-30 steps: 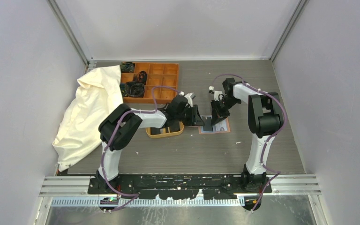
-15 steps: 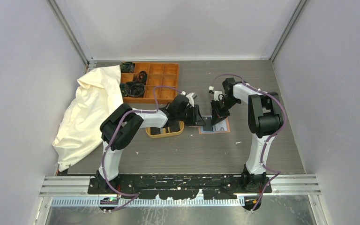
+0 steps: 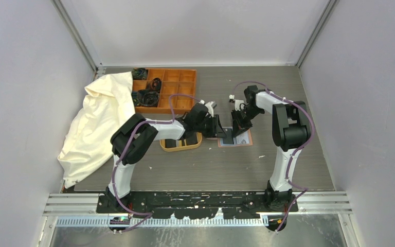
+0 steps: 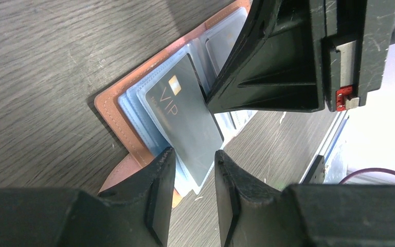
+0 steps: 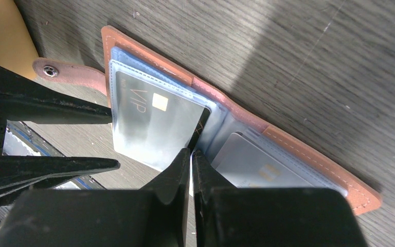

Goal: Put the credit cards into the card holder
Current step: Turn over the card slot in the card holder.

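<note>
1. Left gripper (image 4: 194,154): fingers part-open astride the VIP card's (image 4: 185,118) end, not clamping it.
2. The card sits partly in a clear sleeve of the open holder (image 5: 308,154), which lies flat on the table (image 3: 211,170).
3. Right gripper (image 5: 191,154): fingers closed, tip at the card's edge.

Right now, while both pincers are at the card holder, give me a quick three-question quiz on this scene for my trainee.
1. True or false: the reddish-brown leather card holder lies folded shut with its snap fastened.
2. What is printed on the dark grey plastic card lying on the holder? A) VIP B) GOLD C) BANK
3. Which has its jaws apart astride that card's free corner: the left pincer or the right pincer?

Key: 1 false, it lies open on the table. 2 A. 3 the left pincer; the right one is shut.
</note>
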Available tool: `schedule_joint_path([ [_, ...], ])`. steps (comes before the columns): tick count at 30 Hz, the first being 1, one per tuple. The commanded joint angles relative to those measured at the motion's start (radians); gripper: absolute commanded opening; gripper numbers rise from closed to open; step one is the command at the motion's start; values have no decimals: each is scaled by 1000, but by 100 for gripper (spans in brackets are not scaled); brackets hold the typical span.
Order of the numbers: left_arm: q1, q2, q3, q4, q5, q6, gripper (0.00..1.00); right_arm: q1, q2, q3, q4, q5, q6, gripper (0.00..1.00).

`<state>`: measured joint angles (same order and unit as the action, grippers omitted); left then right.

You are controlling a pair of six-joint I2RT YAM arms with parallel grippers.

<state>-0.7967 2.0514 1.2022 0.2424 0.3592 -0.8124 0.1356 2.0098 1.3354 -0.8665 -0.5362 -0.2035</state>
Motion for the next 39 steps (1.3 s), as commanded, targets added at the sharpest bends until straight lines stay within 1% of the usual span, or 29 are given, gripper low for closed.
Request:
schedule_joint_path([
  [1, -5, -2, 42, 27, 15, -19, 35, 1, 17, 18, -5, 43, -19, 11],
  [5, -9, 5, 43, 56, 32, -41, 35, 1, 13, 19, -7, 35, -20, 12],
  [9, -9, 5, 42, 82, 45, -60, 35, -8, -7, 24, -18, -26, -37, 13],
  [13, -9, 7, 37, 117, 56, -75, 35, -43, -82, 14, -7, -108, -45, 19],
  [17, -11, 15, 42, 149, 64, -90, 35, -82, -140, 0, -1, -156, -49, 23],
  [24, -20, 51, 85, 167, 77, -108, 35, -119, -172, 0, -6, -164, -53, 24],
  [26, -25, 62, 102, 170, 83, -111, 35, -122, -196, -6, 8, -155, -43, 24],
  [28, -32, 71, 121, 176, 83, -115, 35, -164, -228, -21, 35, -133, -22, 24],
  [32, -49, 102, 170, 194, 88, -124, 36, -211, -276, -44, 86, -50, 33, 20],
  [36, -73, 143, 238, 197, 90, -134, 37, -237, -273, -33, 79, 80, 11, 18],
  [39, -88, 176, 298, 185, 90, -139, 38, -254, -274, -26, 68, 143, -15, 18],
])
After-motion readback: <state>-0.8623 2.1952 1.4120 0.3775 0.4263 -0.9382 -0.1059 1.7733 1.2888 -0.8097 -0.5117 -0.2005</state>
